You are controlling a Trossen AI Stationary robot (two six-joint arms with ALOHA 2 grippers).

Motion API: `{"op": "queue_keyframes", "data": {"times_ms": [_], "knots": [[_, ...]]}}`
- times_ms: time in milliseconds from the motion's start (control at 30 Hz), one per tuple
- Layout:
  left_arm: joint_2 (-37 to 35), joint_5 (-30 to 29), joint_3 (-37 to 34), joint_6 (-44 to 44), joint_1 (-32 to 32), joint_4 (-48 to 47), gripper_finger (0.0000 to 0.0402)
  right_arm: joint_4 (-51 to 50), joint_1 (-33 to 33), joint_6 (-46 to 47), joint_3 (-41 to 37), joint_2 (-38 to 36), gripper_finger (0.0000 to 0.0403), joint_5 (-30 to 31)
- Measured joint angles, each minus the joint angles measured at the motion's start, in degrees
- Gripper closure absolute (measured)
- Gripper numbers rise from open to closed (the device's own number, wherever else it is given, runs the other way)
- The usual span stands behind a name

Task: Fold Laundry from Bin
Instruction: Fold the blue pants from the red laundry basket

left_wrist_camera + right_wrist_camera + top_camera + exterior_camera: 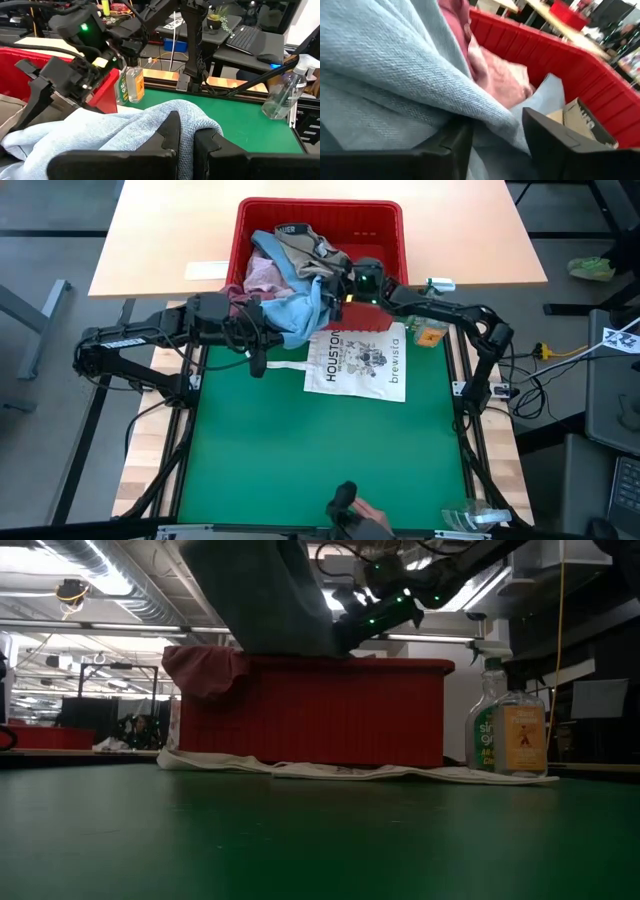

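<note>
Extraction step: left gripper (185,137) clamped on the soft light blue cloth garment (300,315) over the red slotted plastic bin's (390,220) rim. Right gripper (495,137), fingers apart around the same cloth, probably must close next.

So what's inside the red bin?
The red bin holds a pile of laundry: a light blue garment spilling over the front rim, a pale pink piece, and a khaki-grey one. Anything under the pile is covered.
</note>
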Motion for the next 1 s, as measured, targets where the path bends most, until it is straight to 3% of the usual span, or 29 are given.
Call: {"op": "queue_keyframes", "data": {"times_ms": [233,400,600,800,900,1000], "knots": [[0.00,-6.32,0.00,0.00,-0.05,2.51,0.0392,-8.68,-0.07,-2.74,6.16,-0.36,0.0390,2.75],[-0.02,-19.07,0.00,0.59,-0.01,10.96,0.0392,-16.98,-0.15,-2.80,16.04,-0.81,0.0386,5.95],[-0.20,-30.47,0.00,11.20,1.19,25.07,0.0392,-26.73,-0.39,-5.43,31.61,-0.99,0.0393,6.80],[-0.20,-30.53,0.00,19.52,3.47,40.90,0.0392,-33.65,-0.55,-8.25,45.76,-1.03,0.0397,8.03],[-0.22,-27.60,0.00,23.60,4.68,46.71,0.0392,-35.44,-0.46,-8.72,51.60,-1.16,0.0399,7.98],[-0.22,-24.03,-0.02,25.99,5.70,51.87,0.0392,-32.64,-0.46,-8.70,51.51,-3.20,0.0399,7.90]]}}
